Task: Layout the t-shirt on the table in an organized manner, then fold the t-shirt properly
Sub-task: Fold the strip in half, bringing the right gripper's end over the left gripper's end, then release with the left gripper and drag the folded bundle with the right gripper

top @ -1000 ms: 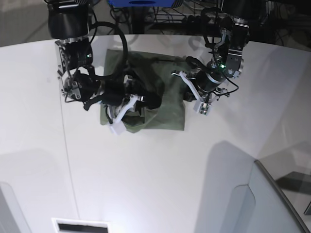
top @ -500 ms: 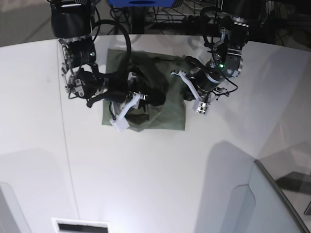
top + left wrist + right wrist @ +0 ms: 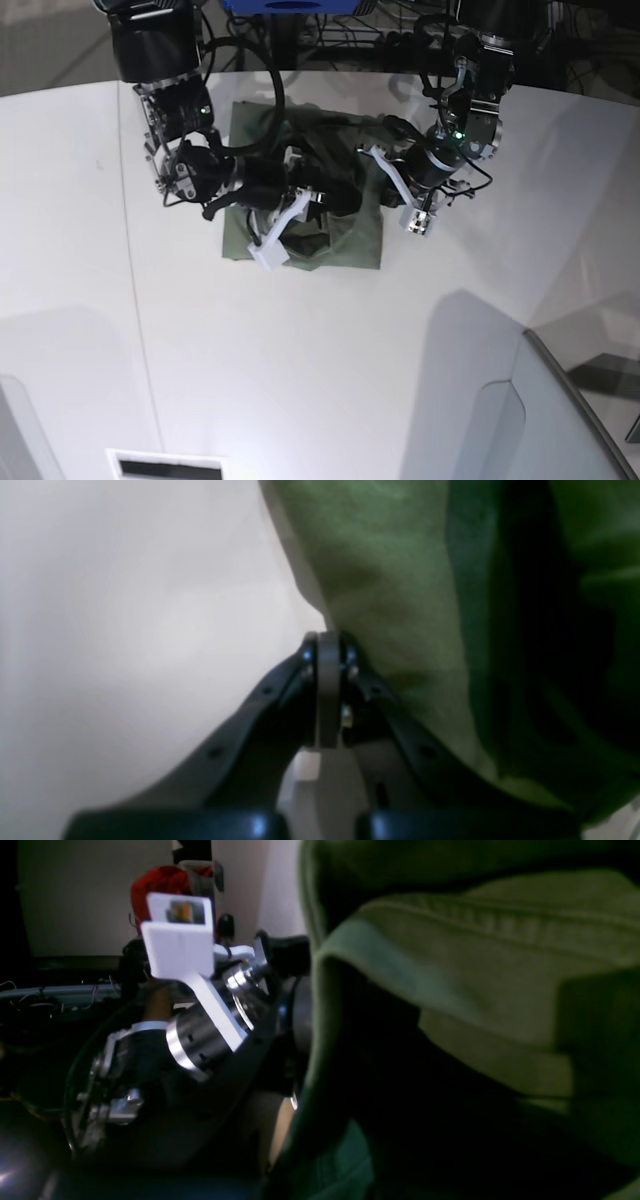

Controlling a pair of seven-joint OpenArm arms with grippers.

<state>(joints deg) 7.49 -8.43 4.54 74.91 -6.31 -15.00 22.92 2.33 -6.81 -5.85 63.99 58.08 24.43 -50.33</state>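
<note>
The olive-green t-shirt (image 3: 350, 240) lies partly folded on the white table (image 3: 320, 360). On the left of the base view, my right gripper (image 3: 322, 200) is over the shirt's middle, shut on a raised fold of cloth. In the right wrist view that cloth (image 3: 475, 965) drapes close over the camera and hides the fingers. My left gripper (image 3: 383, 140) is at the shirt's right edge. The left wrist view shows it (image 3: 325, 637) shut, with the shirt's edge (image 3: 390, 580) drawn up to its tips.
A thin dark seam (image 3: 140, 330) runs down the table on the left. A grey angled panel (image 3: 560, 420) stands at the bottom right, and a white slot (image 3: 165, 465) sits at the bottom edge. Cables and a blue object (image 3: 290, 6) lie behind the table.
My right arm has moved right and slightly back, carrying the shirt's left part over the middle. The shirt's left edge has shifted right. The left arm has barely moved.
</note>
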